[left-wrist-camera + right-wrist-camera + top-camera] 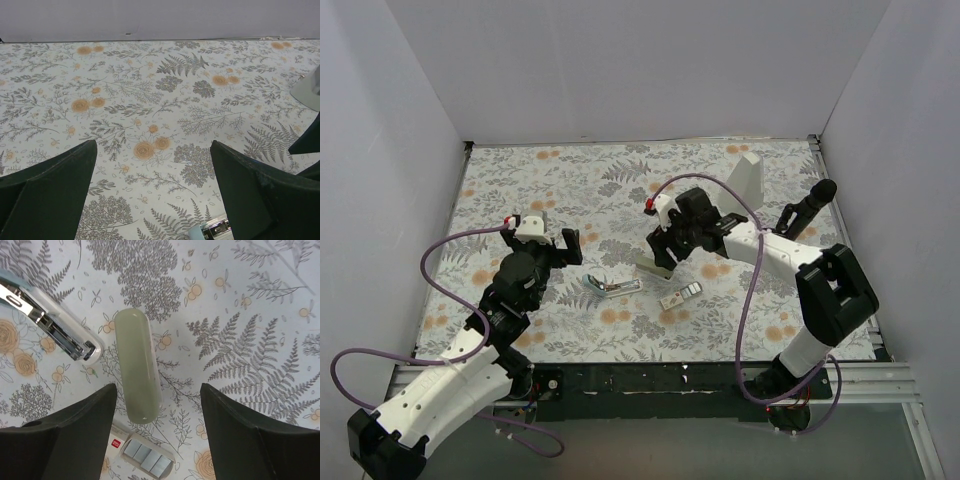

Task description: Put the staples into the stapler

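Note:
The light blue stapler [611,287] lies open on the flowered cloth at centre, its silver channel showing. Its tip also shows in the right wrist view, upper left [47,315], and at the bottom edge of the left wrist view [210,231]. The staples [681,295] sit in their small cream box just right of it, silver strips exposed [145,456]. My right gripper [663,258] [159,390] hovers open above a beige stapler [137,367], holding nothing. Left of the blue stapler, my left gripper [570,243] [153,145] is wide open over bare cloth.
A tall white wedge block [748,178] [309,90] stands at the back right. A black cylindrical object [810,205] leans near the right wall. White walls enclose the cloth on three sides. The beige stapler [654,266] lies between the blue stapler and the right arm.

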Controlling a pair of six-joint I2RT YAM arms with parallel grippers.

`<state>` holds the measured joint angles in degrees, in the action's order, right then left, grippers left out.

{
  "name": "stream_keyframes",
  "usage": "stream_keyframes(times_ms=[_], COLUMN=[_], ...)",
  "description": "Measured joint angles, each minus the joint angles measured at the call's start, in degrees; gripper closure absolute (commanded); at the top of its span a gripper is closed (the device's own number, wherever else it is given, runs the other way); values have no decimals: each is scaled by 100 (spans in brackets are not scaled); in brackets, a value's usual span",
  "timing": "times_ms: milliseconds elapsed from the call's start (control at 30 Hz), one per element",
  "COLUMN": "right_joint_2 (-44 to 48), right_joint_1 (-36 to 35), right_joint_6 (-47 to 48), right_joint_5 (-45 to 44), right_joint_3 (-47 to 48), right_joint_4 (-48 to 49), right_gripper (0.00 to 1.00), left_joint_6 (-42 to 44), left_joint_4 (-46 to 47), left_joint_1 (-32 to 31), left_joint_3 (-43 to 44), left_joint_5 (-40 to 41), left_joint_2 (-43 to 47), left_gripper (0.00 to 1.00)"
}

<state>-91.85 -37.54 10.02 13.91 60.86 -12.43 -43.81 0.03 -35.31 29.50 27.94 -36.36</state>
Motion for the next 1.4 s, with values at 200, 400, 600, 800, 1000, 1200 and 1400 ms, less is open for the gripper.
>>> stream_keyframes(times_ms=[200, 400, 600, 800, 1000, 1200, 1400], right_joint_2=[-496, -905, -979, -986, -1147, -1364, -1333], right_joint_1=[-129, -240, -289, 90, 876, 1123, 1080], right_joint_6=[256, 398, 280, -192, -901, -1187, -1193], right_joint_5=[2, 2, -341, -1084, -1727, -1974, -1978], right_joint_3=[177, 529, 623, 691, 903, 1040, 1062], right_joint_4=[-520, -824, -813, -691, -590, -584, -634], right_gripper=[35, 62, 86, 89, 73, 45, 34], left_joint_6=[15, 17, 17, 13, 2, -7, -9], left_joint_4=[0, -4, -2, -2, -2, -2, -2], left_joint_1=[0, 0, 0, 0, 0, 0, 0], left_joint_3=[-13, -81, -92, -92, -92, -92, -92], left_joint_5=[-2, -9, -11, -44, -120, -157, -162], left_joint_2=[46, 111, 157, 192, 192, 190, 197], left_gripper=[2, 2, 2, 2, 2, 2, 2])
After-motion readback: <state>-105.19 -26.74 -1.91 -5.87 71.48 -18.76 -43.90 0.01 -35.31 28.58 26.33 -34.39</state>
